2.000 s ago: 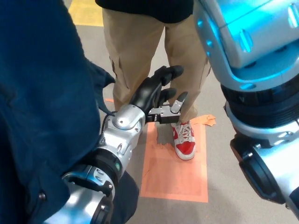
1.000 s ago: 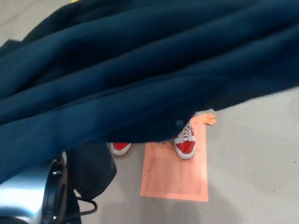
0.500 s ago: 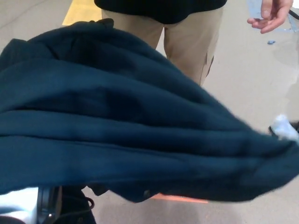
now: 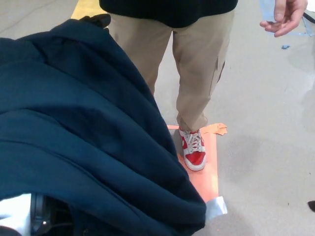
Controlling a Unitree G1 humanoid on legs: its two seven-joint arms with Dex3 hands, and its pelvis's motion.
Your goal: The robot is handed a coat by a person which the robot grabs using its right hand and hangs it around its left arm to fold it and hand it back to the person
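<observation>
You have one coat (image 4: 74, 123) to count, dark blue. There is one person (image 4: 172, 7), and of that person you can count two legs (image 4: 197, 73) in tan trousers, one red-and-white shoe (image 4: 193, 152) and one bare hand (image 4: 285, 14). On the floor (image 4: 266, 123) you get one orange mat (image 4: 210, 172) and one yellow marking (image 4: 88, 7). Of the robot's two hands you see only one, the left hand (image 4: 96, 20), a single black tip.

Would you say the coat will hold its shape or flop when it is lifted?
The coat is probably floppy: it lies in soft, rounded folds. The cloth looks thick, so it is likely fairly heavy. Draped in a loose heap, it may slide when tilted.
</observation>
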